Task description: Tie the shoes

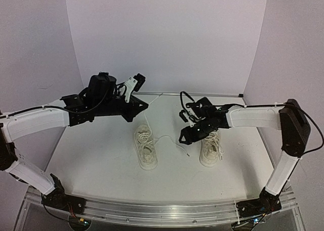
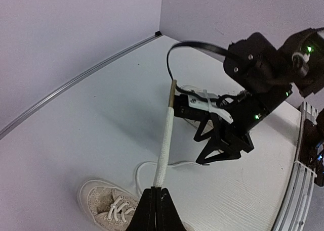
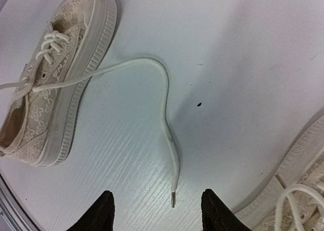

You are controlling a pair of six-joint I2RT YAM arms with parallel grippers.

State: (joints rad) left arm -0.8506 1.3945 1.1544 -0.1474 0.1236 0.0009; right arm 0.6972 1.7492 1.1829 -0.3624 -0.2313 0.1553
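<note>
From above, the cream sneaker (image 1: 146, 149) lies lengthwise on the surface (image 1: 101, 165), its loose lace (image 1: 166, 137) trailing toward the nearer right claw (image 1: 183, 138). At the left wrist, the left claw (image 2: 156, 206) is pinched shut on the other lace end (image 2: 163, 150). At the right wrist, that claw gapes empty, the loose lace's aglet (image 3: 173, 198) lying between its fingers (image 3: 104, 213).

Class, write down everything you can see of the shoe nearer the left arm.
The left shoe is a cream low-top with a patterned, fabric-looking upper, a thick ribbed pale sole and thin white laces. It stands sole down on the table, apart from the other shoe. One lace end is pinched in the shut left gripper. The other lace end trails loose across the table, its tip lying between the right gripper's open fingers, untouched.
</note>
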